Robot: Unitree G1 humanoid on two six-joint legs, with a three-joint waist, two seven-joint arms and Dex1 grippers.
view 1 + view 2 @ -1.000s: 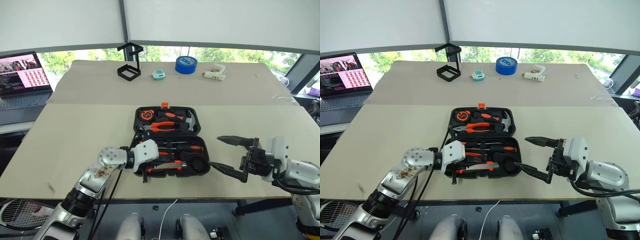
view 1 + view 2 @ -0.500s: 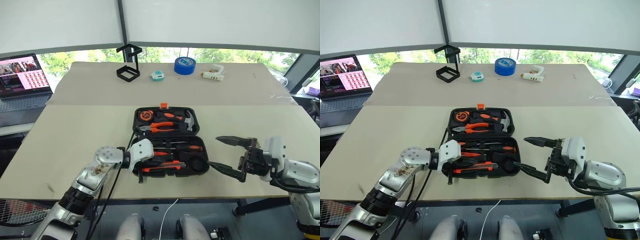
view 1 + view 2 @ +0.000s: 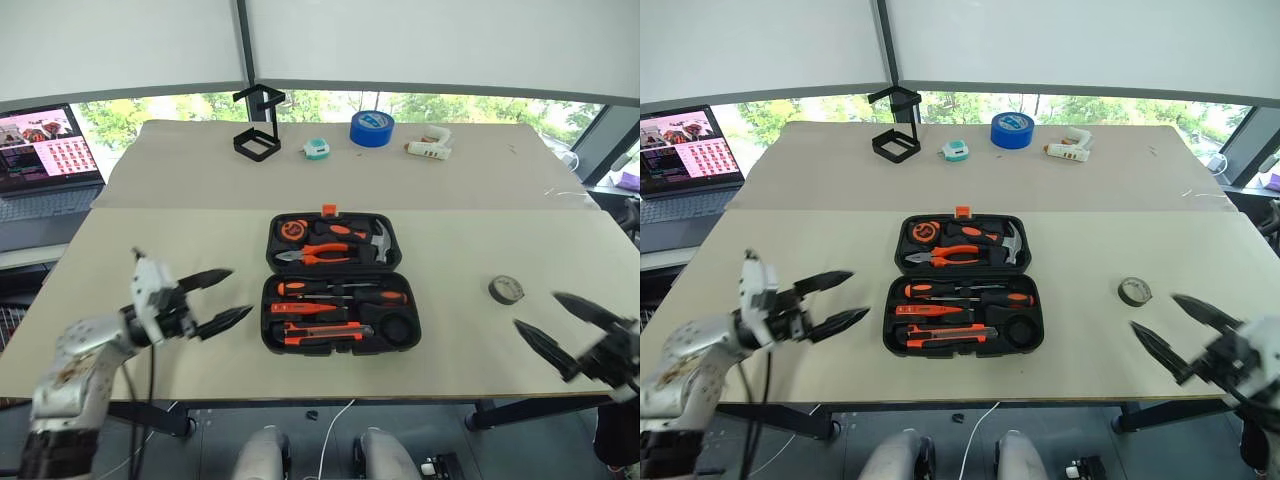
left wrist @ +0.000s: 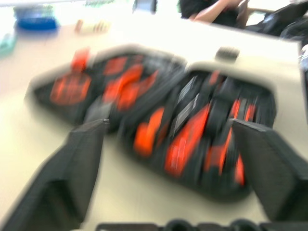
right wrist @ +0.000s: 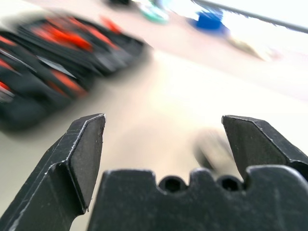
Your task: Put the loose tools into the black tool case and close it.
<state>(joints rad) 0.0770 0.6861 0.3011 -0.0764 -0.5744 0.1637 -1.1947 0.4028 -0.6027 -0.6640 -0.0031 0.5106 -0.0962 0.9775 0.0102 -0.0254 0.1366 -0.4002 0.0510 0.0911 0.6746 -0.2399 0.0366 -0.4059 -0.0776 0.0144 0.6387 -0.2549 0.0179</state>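
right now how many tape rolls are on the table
2. A big blue tape roll sits at the far edge between the small teal item and the white glue gun; a small grey tape roll lies right of the open tool case.

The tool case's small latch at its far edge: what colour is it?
Orange. The latch on the black tool case shows best in the right eye view.

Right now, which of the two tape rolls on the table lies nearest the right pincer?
The small grey tape roll, lying just ahead of the open right pincer. The big blue tape roll sits at the table's far edge.
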